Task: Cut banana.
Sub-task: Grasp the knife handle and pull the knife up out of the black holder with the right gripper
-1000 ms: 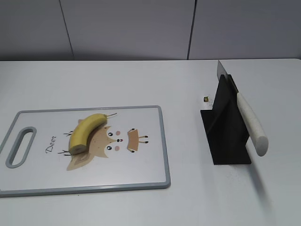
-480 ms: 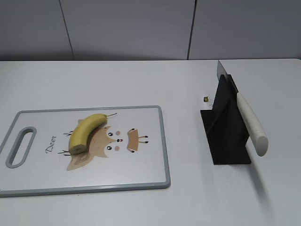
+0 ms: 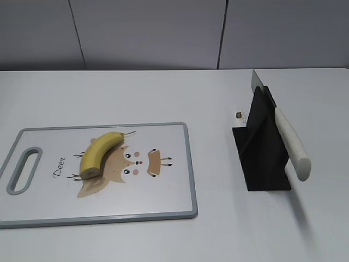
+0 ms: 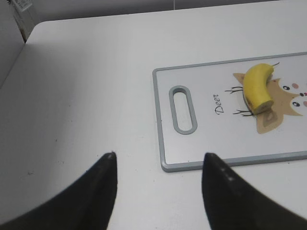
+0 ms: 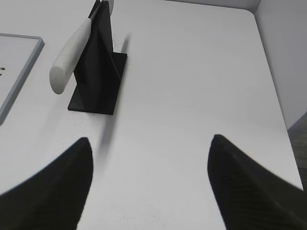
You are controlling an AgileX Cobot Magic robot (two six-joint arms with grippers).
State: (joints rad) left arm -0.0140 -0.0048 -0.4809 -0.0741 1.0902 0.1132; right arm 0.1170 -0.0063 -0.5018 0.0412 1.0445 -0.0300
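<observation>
Resting in its stand, the knife (image 5: 72, 50) is pointing its handle from upper left toward the right gripper (image 5: 148, 184), whose fingers are spread wide.

On the table (image 3: 218, 229), the cutting board (image 3: 163, 202) lay toward nine o'clock and the knife stand (image 3: 262, 158) toward three, well apart. The banana (image 3: 98, 153) rested on the board, between its handle slot (image 3: 23, 169) and its centre. The knife (image 3: 289, 139) sat in the stand, handle pointing toward five o'clock.
</observation>
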